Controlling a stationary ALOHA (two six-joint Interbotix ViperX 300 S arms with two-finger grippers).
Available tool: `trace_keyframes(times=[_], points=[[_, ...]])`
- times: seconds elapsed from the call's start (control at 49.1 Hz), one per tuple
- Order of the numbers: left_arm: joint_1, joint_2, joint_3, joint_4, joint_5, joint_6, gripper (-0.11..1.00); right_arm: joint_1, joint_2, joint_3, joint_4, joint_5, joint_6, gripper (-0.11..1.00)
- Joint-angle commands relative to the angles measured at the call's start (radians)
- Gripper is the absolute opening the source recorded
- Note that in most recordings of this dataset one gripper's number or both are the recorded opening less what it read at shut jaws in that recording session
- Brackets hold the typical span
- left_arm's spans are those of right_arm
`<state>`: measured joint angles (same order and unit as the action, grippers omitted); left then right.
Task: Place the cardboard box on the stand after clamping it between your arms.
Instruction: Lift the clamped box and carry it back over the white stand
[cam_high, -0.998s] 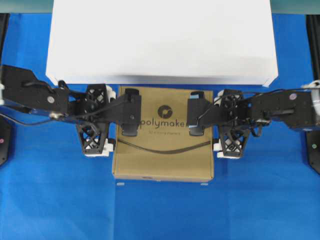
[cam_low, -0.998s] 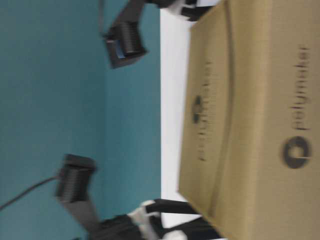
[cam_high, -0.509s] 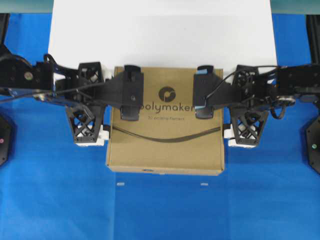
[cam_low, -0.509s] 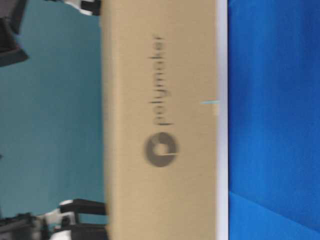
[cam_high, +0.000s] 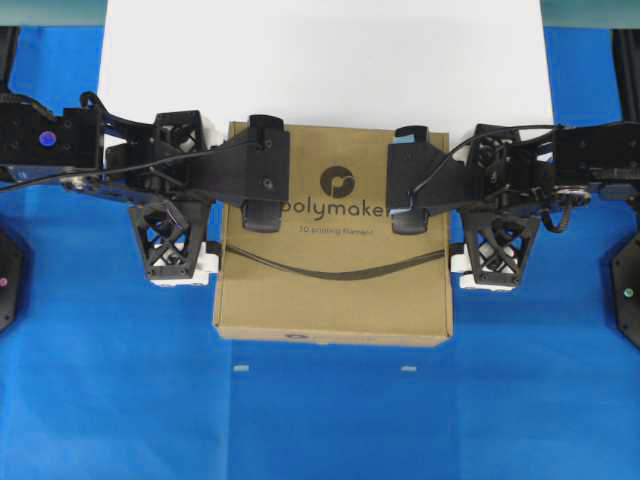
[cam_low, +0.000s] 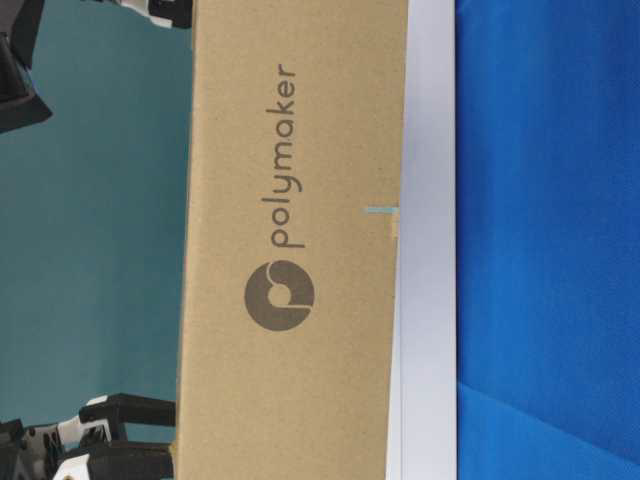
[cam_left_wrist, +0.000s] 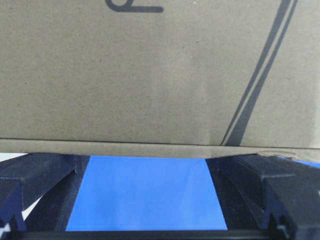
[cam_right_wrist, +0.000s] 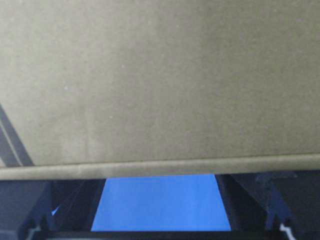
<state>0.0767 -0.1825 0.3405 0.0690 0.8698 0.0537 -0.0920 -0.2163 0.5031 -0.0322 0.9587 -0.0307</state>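
Observation:
The brown cardboard box (cam_high: 330, 290) with the "polymaker" logo is clamped between my two arms and held off the blue table. Its far edge overlaps the front of the white stand (cam_high: 320, 60) in the overhead view. My left gripper (cam_high: 212, 200) is open, its spread fingers pressed against the box's left side. My right gripper (cam_high: 452, 200) is open and pressed the same way against the right side. In the table-level view the box (cam_low: 290, 150) sits level with the top of the stand (cam_low: 425, 300). The left wrist view shows the box (cam_left_wrist: 125, 75) filling the frame above the gripper (cam_left_wrist: 147, 160). So does the right wrist view, with the box (cam_right_wrist: 150, 75) above the gripper (cam_right_wrist: 160, 177).
Blue cloth (cam_high: 320, 420) covers the table in front of the box, with two small white marks (cam_high: 240, 368) on it. Black arm bases stand at the far left (cam_high: 5, 280) and far right (cam_high: 628, 290) edges. A teal wall (cam_low: 90, 250) lies behind.
Both arms have lifted the clamped box off the table and carried it toward the stand. Its far edge now overlaps the stand's front. The last half second brought only a small shift.

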Motion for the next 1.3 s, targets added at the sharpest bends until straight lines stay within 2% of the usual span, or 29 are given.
trace_keyframes(times=[0.0,0.102,0.265,0.428,0.631,0.815,1.08,1.283], points=[[0.020,0.002,-0.087,-0.005,-0.048,-0.011,0.87,-0.008,-0.005,-0.098,0.023,-0.060,0.002,1.00],[0.046,0.011,-0.087,-0.005,-0.058,0.002,0.87,-0.041,-0.006,-0.098,0.028,-0.094,-0.041,1.00],[0.078,0.034,-0.094,-0.005,-0.066,0.075,0.87,-0.094,0.009,-0.107,0.052,-0.115,-0.126,1.00],[0.126,0.057,-0.115,-0.005,-0.066,0.098,0.87,-0.143,0.032,-0.120,0.058,-0.120,-0.201,1.00],[0.193,0.084,-0.149,-0.006,-0.084,0.137,0.87,-0.213,0.075,-0.161,0.091,-0.129,-0.290,1.00],[0.252,0.120,-0.192,-0.006,-0.083,0.199,0.87,-0.268,0.118,-0.207,0.109,-0.126,-0.365,1.00],[0.318,0.181,-0.247,-0.005,-0.083,0.222,0.87,-0.356,0.156,-0.255,0.187,-0.121,-0.476,1.00],[0.376,0.227,-0.301,-0.006,-0.080,0.290,0.87,-0.417,0.210,-0.296,0.232,-0.118,-0.558,1.00]])
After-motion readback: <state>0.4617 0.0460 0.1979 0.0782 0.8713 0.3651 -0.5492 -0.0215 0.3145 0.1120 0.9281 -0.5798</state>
